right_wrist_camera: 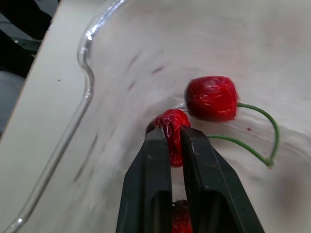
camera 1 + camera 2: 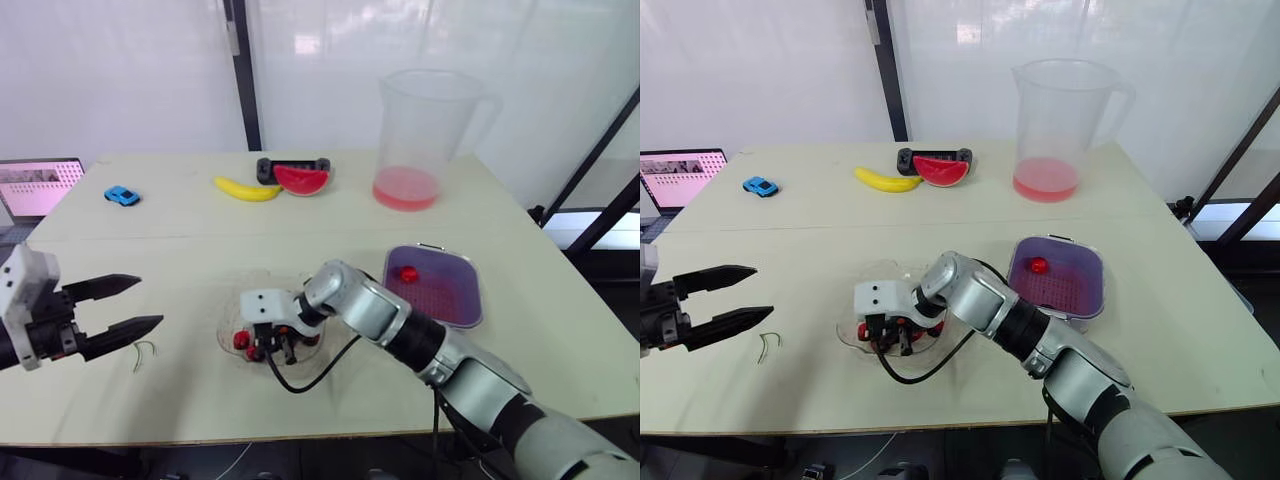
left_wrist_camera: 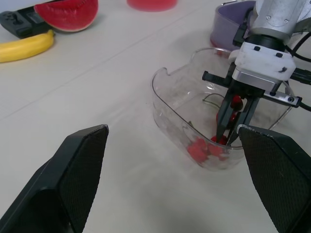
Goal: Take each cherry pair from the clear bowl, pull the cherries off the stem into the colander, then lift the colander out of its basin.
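Head view: The table (image 2: pixel 180 250) is carrying the clear bowl (image 2: pixel 232 300) near the middle of its front edge. The right gripper (image 2: pixel 274 350) is reaching down inside this bowl among red cherries (image 2: pixel 240 340). The left gripper (image 2: pixel 150 302) is hovering over the front left corner with its claw spread apart and holding nothing. A loose green stem (image 2: pixel 143 352) is lying on the table just beside it. The purple colander (image 2: pixel 450 300) is sitting toward the right edge with a single cherry (image 2: pixel 409 274) inside; its basin cannot be told apart from it. A pitcher (image 2: pixel 425 120) with pink liquid is standing at the far right corner. A banana (image 2: pixel 245 189), a watermelon slice (image 2: pixel 302 180) and a black controller (image 2: pixel 268 168) are lying along the far edge, and a blue toy car (image 2: pixel 121 196) is sitting toward the far left corner.

Left wrist view: The left claw's two fingers are standing wide apart, well clear of the bowl. The right gripper is dipping into the bowl from above.

Right wrist view: The right claw is clamping the pinched cherry (image 1: pixel 170 128) on the bowl floor. A second cherry (image 1: pixel 212 98) is lying just beside it, and a green looped stem (image 1: pixel 265 121) is joining the two.
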{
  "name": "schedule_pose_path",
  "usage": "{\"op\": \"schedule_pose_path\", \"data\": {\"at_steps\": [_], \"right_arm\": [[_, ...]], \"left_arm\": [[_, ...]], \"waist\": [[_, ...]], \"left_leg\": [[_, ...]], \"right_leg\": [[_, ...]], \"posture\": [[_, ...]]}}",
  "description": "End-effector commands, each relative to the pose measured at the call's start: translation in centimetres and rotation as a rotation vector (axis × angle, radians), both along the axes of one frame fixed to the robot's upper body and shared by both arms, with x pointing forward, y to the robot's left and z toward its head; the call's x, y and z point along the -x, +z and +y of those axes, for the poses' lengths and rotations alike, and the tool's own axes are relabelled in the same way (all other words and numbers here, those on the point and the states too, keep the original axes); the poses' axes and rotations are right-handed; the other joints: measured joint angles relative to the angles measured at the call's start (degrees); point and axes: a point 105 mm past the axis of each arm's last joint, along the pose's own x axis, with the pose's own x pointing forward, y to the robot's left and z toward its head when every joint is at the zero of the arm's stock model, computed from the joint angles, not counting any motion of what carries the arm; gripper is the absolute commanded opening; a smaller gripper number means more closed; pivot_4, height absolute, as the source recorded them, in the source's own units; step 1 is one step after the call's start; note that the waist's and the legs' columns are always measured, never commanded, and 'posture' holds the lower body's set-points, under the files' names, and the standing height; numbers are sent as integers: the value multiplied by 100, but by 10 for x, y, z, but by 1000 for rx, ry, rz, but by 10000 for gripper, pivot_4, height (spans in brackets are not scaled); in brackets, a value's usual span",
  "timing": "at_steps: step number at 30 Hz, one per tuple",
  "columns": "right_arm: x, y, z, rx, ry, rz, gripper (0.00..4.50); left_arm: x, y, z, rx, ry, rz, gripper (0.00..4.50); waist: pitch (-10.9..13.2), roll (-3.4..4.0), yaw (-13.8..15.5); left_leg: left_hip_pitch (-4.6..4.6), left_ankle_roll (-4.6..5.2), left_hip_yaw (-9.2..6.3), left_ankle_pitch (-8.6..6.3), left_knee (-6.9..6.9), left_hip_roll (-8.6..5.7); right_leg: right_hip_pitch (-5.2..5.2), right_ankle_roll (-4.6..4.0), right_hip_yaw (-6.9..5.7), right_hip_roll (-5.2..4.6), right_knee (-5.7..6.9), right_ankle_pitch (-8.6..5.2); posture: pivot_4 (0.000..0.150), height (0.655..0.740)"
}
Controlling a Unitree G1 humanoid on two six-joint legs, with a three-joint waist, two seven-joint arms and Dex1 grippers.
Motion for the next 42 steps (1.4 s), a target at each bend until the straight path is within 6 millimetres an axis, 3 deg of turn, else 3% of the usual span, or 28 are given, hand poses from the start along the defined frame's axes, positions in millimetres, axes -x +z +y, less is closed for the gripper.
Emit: {"op": "schedule_pose_path", "data": {"at_steps": [1,8,11,16,18,21,29,34,42], "right_arm": [[3,40,0,-84,47,-71,3015],[9,82,-27,-176,109,-244,3015],[6,92,-35,-197,156,-506,3015],[-5,104,-32,-250,128,-777,3015],[-6,108,-33,-229,179,-960,3015],[-11,108,-36,-165,228,-1097,3015],[2,95,-34,-59,399,-1236,3015],[2,95,-34,14,457,-1296,3015],[-2,102,-38,77,499,-1364,3015]], "left_arm": [[-1,6,-4,7,-18,-22,45000],[-8,21,-13,110,-51,-63,45000],[-12,28,-22,182,-87,-69,45000],[-24,39,-38,279,-143,-86,45000],[-28,38,-43,284,-161,-74,45000],[-37,38,-51,298,-185,-78,45000],[-62,44,-84,317,-229,-84,45000],[-71,37,-110,236,-269,-8,45000],[-78,37,-118,173,-259,32,45000]], "waist": [[0,0,1],[0,-1,3],[-1,-1,4],[-2,-3,2],[-2,-3,1],[-2,-3,1],[-3,-5,3],[-2,-6,-1],[-2,-6,-2]], "left_leg": [[0,0,0,0,0,0],[0,0,-2,0,0,0],[0,0,-3,0,-1,1],[0,-2,0,1,4,0],[0,-7,1,4,5,0],[0,-14,3,8,3,-4],[0,-24,-1,14,8,-20],[0,-29,-2,18,9,-21],[0,-35,-3,21,9,-22]], "right_leg": [[0,0,0,0,0,0],[3,0,-3,0,-1,0],[3,0,-3,1,0,0],[2,1,-2,3,6,0],[0,1,0,2,8,0],[-1,1,1,3,8,0],[4,1,-1,7,10,0],[5,1,-1,9,13,0],[5,1,0,10,13,0]], "posture": [[1500,7400],[1500,7400],[1500,7400],[1500,7400],[1500,7400],[1500,7400],[1500,7400],[1500,7400],[1500,7400]]}}
